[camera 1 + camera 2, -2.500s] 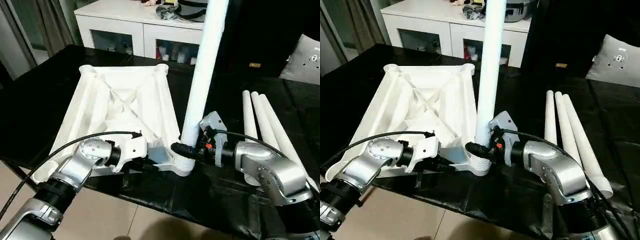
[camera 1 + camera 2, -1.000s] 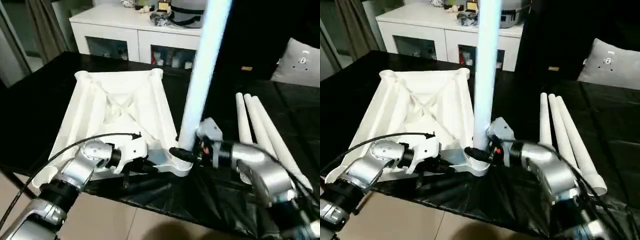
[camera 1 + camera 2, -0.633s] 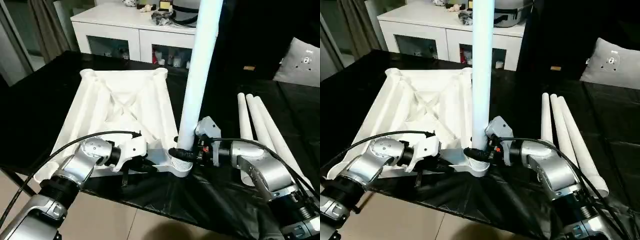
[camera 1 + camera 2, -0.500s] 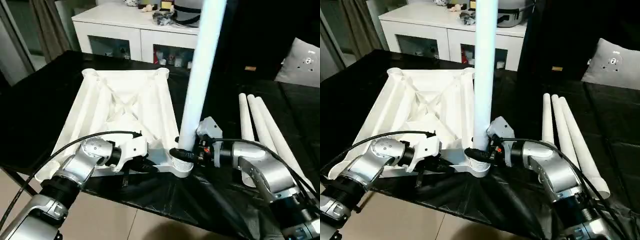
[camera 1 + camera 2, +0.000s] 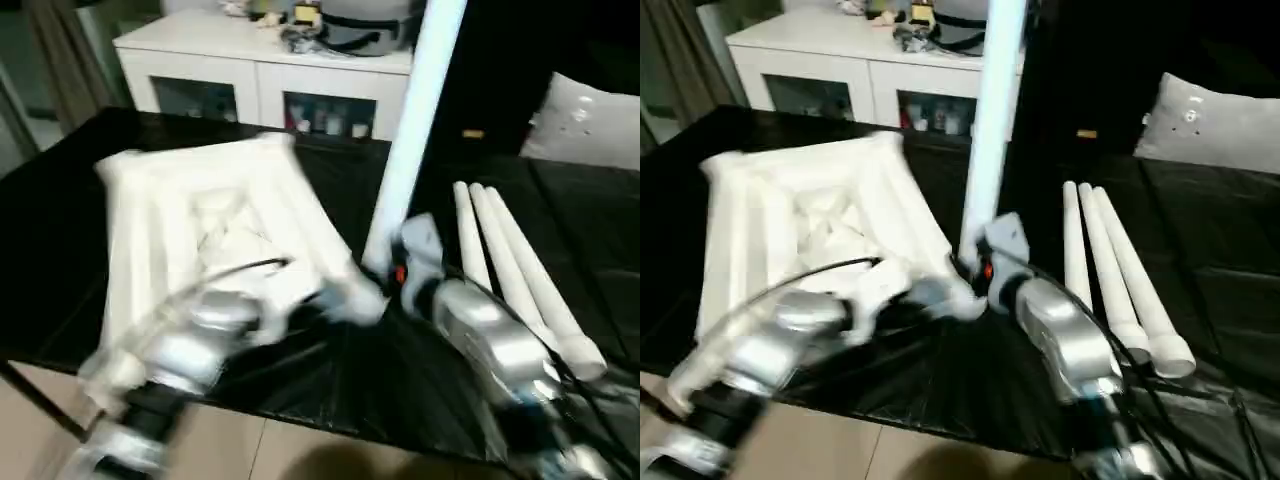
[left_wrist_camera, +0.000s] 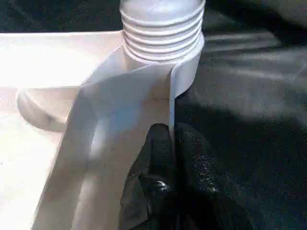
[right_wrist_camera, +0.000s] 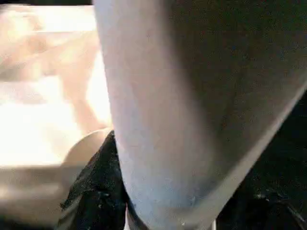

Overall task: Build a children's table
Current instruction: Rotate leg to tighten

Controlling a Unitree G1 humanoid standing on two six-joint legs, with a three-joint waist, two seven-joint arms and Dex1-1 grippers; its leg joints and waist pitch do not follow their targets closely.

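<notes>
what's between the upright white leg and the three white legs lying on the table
Only bare black table cover lies between the upright white tubular leg and the three loose white tapered legs, seen in the right eye view; nearer, the right gripper's silver arm crosses.

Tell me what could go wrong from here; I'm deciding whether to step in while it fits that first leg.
1. The upright leg stands tall in the near corner socket; if it is not seated fully, it could lean or tip.
2. The left gripper pinches only the tabletop's thin edge, so the top may twist or slip.
3. Three spare legs lie beside the right arm and could be knocked rolling.
</notes>
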